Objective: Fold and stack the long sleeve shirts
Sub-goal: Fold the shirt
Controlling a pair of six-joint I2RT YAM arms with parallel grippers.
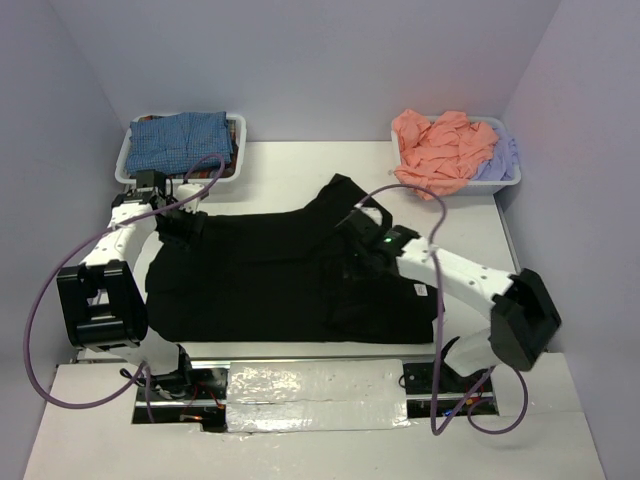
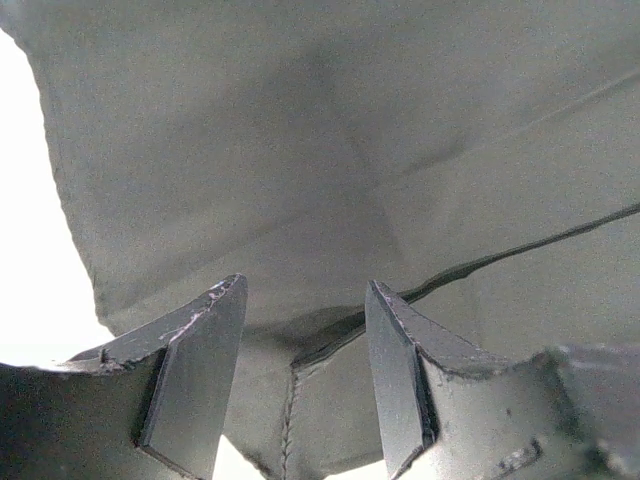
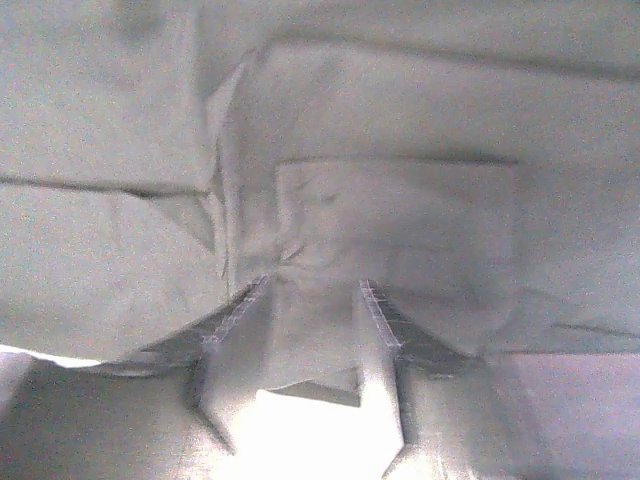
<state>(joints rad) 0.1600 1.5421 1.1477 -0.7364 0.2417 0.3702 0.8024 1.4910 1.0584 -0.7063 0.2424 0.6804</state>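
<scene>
Black shirt (image 1: 260, 285) spread flat at mid-table (image 1: 290, 165) | left gripper (image 1: 181, 226) reaches low over its far-left corner, fingers parted, a seam between them | right gripper (image 1: 357, 230) bent down over its far-right part, fingers parted, holding nothing | right fingertips washed out by glare in the wrist view

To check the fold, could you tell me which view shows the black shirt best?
The top external view: the black shirt shows nearly whole, spread flat. Both wrist views show only washed-out close-ups of patches of its cloth.
</scene>
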